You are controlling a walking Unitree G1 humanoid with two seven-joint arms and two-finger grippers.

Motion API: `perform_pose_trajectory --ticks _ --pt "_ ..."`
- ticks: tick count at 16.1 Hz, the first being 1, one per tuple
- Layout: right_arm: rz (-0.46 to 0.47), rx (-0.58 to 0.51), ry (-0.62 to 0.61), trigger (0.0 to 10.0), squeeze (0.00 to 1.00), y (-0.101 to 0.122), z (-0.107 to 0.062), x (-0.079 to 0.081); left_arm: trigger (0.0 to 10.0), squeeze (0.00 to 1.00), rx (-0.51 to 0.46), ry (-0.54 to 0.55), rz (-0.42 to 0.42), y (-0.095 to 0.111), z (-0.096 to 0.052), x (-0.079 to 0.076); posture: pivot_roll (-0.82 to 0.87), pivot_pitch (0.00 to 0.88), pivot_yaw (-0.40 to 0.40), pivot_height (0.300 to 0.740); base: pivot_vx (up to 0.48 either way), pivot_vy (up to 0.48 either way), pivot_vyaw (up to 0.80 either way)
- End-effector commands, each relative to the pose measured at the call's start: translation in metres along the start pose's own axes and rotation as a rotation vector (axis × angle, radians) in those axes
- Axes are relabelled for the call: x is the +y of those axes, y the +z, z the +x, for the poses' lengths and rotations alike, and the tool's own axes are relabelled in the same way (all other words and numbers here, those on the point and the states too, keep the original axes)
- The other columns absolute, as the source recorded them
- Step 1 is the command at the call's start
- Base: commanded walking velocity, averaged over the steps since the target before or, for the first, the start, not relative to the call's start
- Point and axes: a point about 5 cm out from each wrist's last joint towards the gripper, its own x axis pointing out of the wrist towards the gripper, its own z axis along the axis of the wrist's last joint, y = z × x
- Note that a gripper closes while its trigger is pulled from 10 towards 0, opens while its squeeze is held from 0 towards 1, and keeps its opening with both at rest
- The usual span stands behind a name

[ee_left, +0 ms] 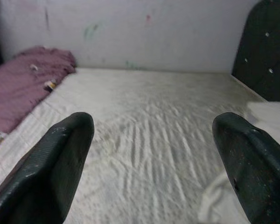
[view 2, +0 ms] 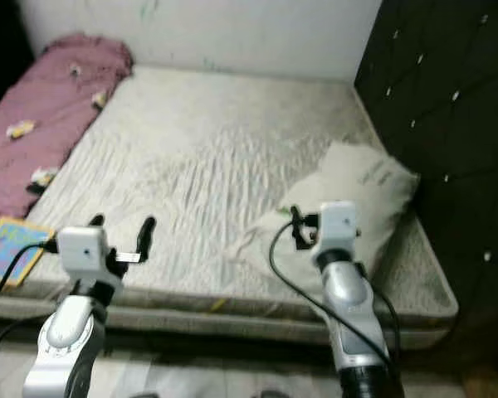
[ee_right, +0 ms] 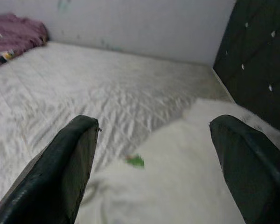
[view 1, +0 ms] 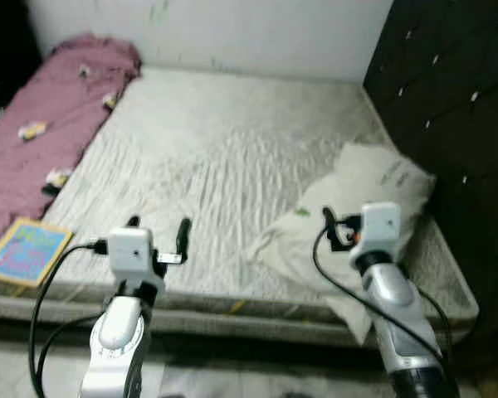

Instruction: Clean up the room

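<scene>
A white pillow (view 1: 365,186) lies crumpled at the right side of the bare white mattress (view 1: 224,149), near the headboard. My right gripper (ee_right: 154,122) is open just above the pillow's near end, where a small green tag (ee_right: 135,161) shows. Over the mattress's front edge, left of centre, my left gripper (view 1: 158,224) is open with nothing between its fingers. A purple blanket (view 1: 41,124) runs along the mattress's left side with several small printed figures on it. A colourful book (view 1: 26,249) rests at the front left corner.
A black padded headboard (view 1: 456,91) rises on the right. A white wall (view 1: 249,33) closes off the far side. The bed's front edge (view 1: 257,311) runs just before my arms, with grey floor below it.
</scene>
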Motion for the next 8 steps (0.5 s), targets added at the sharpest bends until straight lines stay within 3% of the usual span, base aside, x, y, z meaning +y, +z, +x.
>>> perform_pose_trajectory --ticks 1,3,8 --pt "0.011 -0.027 0.03 10.0 0.0 0.0073 0.0041 0.0116 10.0 0.0 0.03 0.037 0.027 -0.0027 -0.0015 0.0093 0.0 0.038 -0.054 0.74 0.0 0.0 0.0" --pt "0.013 -0.023 0.027 10.0 0.0 0.007 0.0042 0.0107 10.0 0.0 0.049 0.072 0.053 -0.0047 -0.0001 0.0111 0.0 0.039 -0.057 0.74 0.0 0.0 0.0" --pt "0.015 -0.019 0.019 10.0 0.0 0.0064 0.0037 0.0077 10.0 0.0 0.041 0.047 0.054 -0.0033 0.0007 0.0091 0.0 0.041 -0.058 0.74 0.0 0.0 -0.74"
